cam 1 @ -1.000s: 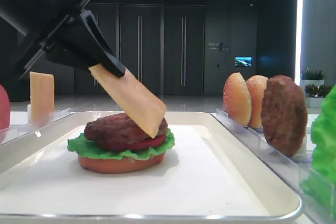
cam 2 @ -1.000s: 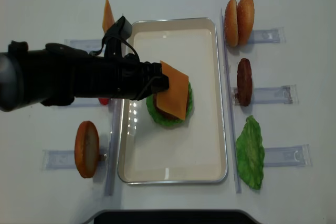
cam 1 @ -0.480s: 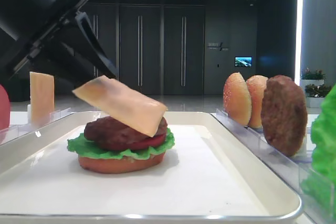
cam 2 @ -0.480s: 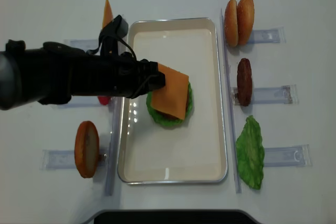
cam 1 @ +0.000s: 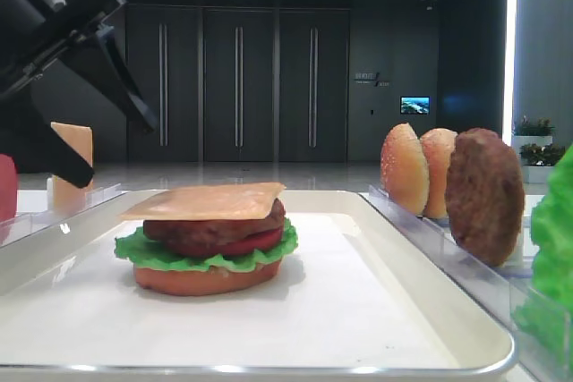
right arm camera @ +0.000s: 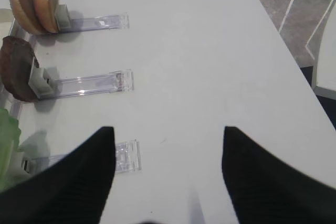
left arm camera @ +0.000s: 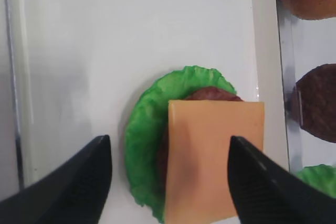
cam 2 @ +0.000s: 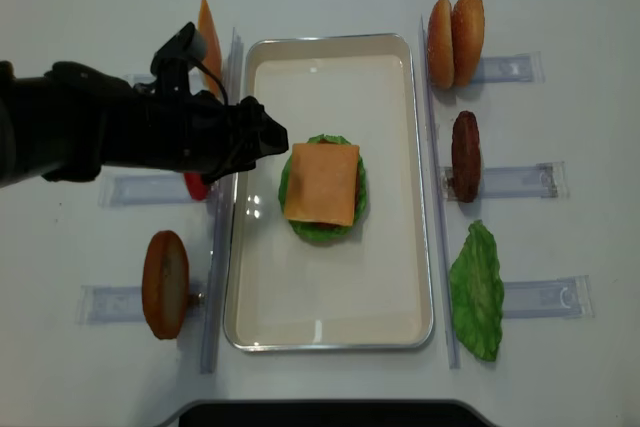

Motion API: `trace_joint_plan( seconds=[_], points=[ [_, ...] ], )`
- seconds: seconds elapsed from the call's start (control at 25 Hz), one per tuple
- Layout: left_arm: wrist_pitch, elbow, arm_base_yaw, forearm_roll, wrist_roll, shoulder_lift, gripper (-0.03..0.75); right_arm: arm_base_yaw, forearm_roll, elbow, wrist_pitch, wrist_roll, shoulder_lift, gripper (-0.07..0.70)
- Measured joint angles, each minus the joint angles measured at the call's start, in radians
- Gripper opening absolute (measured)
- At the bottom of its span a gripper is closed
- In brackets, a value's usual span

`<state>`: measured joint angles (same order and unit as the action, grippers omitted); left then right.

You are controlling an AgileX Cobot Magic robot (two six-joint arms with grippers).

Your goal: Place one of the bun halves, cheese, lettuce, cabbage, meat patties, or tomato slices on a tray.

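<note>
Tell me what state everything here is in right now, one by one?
cheese: lying flat on top of the burger stack, released.
left gripper: open, above the cheese, holding nothing.
right gripper: open, over bare table.
tray: holds the stack.
spare patty: standing on edge in its rack.

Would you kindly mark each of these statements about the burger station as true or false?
1. The cheese slice lies flat on the stack in the tray. True.
2. The left gripper is clamped on the cheese. False: its jaws are open and apart from it.
3. Two sesame bun halves stand in a rack right of the tray. True.
4. The right gripper holds a meat patty. False: it is open and empty above bare table.
5. The tray holds only lettuce. False: a patty and cheese are stacked there too.
</note>
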<state>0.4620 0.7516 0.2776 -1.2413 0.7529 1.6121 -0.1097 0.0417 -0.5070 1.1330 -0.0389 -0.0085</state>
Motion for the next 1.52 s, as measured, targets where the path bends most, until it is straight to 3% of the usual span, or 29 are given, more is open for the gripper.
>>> trace_joint_plan(
  seconds=[0.12, 0.28, 0.48, 0.6, 0.8, 0.88, 1.16, 1.36, 1.52],
  points=[
    [0.063, 0.082, 0.0, 0.104, -0.112, 0.001, 0.507, 0.0, 0.0, 0.0, 0.0, 0.0, 0.0, 0.423],
    [0.171, 0.251, 0.0, 0.398, -0.403, 0.001, 0.491, 0.0, 0.0, 0.0, 0.0, 0.0, 0.0, 0.423],
    [0.416, 0.476, 0.0, 0.923, -0.842, 0.002, 0.475, 0.0, 0.0, 0.0, 0.0, 0.0, 0.0, 0.423],
    [0.539, 0.574, -0.001, 1.129, -0.979, 0.001, 0.475, 0.0, 0.0, 0.0, 0.0, 0.0, 0.0, 0.423],
    [0.658, 0.641, -0.004, 1.295, -1.065, -0.014, 0.475, 0.0, 0.0, 0.0, 0.0, 0.0, 0.0, 0.423],
    [0.681, 0.643, -0.035, 1.31, -1.053, -0.015, 0.475, 0.0, 0.0, 0.0, 0.0, 0.0, 0.0, 0.423],
    [0.692, 0.643, -0.243, 1.394, -0.988, -0.015, 0.475, 0.0, 0.0, 0.0, 0.0, 0.0, 0.0, 0.423],
    [0.693, 0.623, -0.262, 1.451, -0.964, -0.056, 0.448, 0.0, 0.0, 0.0, 0.0, 0.0, 0.0, 0.422],
    [0.675, 0.453, -0.262, 1.456, -0.964, -0.225, 0.437, 0.0, 0.0, 0.0, 0.0, 0.0, 0.0, 0.422]
  ],
)
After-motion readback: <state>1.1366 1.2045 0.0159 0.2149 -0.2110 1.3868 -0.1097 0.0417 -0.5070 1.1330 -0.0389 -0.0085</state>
